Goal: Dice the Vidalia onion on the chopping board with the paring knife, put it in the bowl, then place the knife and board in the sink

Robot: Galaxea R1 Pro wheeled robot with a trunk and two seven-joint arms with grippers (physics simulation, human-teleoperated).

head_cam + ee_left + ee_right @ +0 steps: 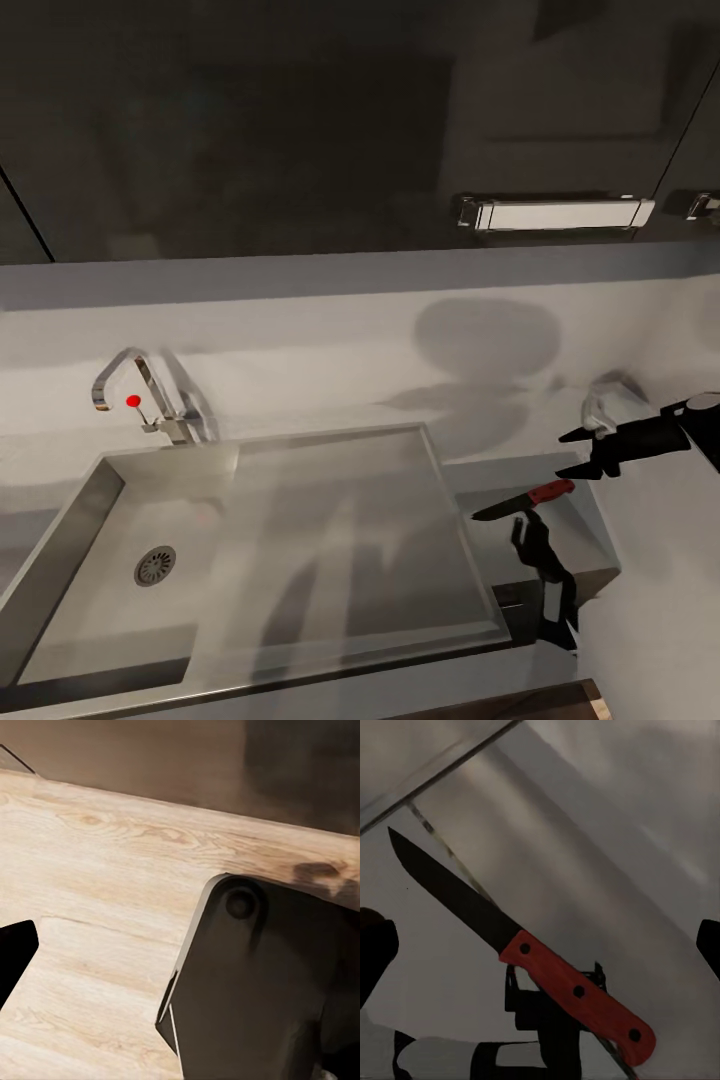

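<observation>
Your knife [527, 499] lies on the table just right of the sink [300, 540], blade toward the basin. Your right tool [582, 452] hangs spread and empty close above the red handle [577, 994]. It looks light, stiff and slim, likely to skid or pivot; pinch the handle mid-length, clear of the blade [446, 889]. The left tool is open and empty.

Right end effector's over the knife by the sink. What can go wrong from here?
1. The right end effector hangs open above the knife, apart from it; closing off-centre may catch the dark blade rather than the red handle.
2. The knife lies close to the sink rim; a nudge might slide it into the basin.
3. A dark reflection of the gripper shows just below the knife; descending fingers may strike the surface.
</observation>
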